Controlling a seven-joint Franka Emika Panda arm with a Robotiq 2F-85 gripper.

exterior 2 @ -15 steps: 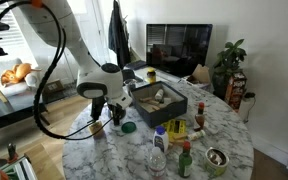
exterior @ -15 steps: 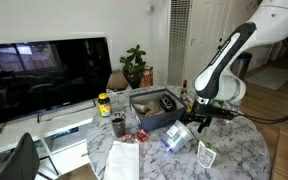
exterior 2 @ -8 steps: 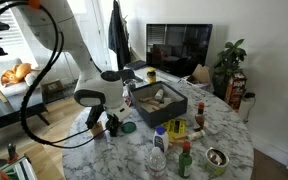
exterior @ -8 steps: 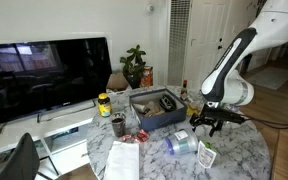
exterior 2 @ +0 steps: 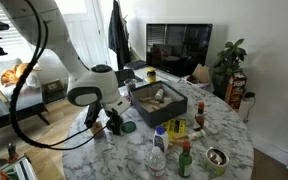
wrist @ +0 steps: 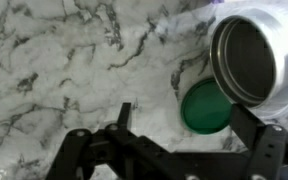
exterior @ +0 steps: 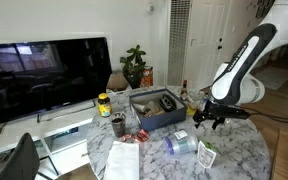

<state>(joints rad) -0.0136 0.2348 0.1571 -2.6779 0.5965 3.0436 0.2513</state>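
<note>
My gripper (wrist: 189, 125) is open and empty, just above the white marble table (wrist: 54, 60). A round green lid (wrist: 206, 106) lies flat on the table between my fingertips. A clear jar (wrist: 252, 55) lies on its side beside the lid, its closed metal end facing me. In both exterior views my gripper (exterior: 210, 117) (exterior 2: 96, 120) hovers near the table's edge, a little way from the jar (exterior: 179, 145) (exterior 2: 114, 125) and the green lid (exterior 2: 130, 127).
A dark open box (exterior: 154, 110) (exterior 2: 160, 100) holding objects stands mid-table. Bottles and jars (exterior 2: 180, 128) stand near it, with a tin can (exterior 2: 216, 158), a yellow-lidded jar (exterior: 104, 103) and a paper sheet (exterior: 122, 160). A TV (exterior: 44, 75) and a plant (exterior: 134, 65) stand behind.
My gripper was at the jar one second ago. It has since drawn back toward the table's edge, leaving the jar lying on the table.
</note>
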